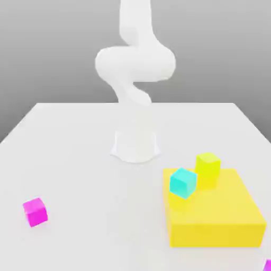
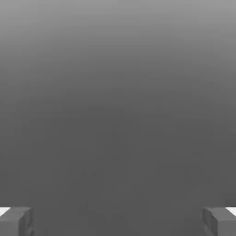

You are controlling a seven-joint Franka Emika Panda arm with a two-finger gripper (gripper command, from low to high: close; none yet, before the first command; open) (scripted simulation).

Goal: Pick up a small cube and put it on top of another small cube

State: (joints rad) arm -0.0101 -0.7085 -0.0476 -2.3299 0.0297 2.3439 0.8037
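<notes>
Magenta cube (image 1: 35, 211) sits alone on the surface (image 1: 79, 159); the wide-open, empty pincer (image 2: 118, 221) could mistakenly go for the cyan cube (image 1: 183, 182).

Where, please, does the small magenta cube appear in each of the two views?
Exterior view: the small magenta cube sits on the white table, toward the exterior view's left, apart from the big yellow block.
Hand view: plain grey between the fingers of the open gripper.
Shared landmark: the robot, its white arm outside, its gripper here.
</notes>
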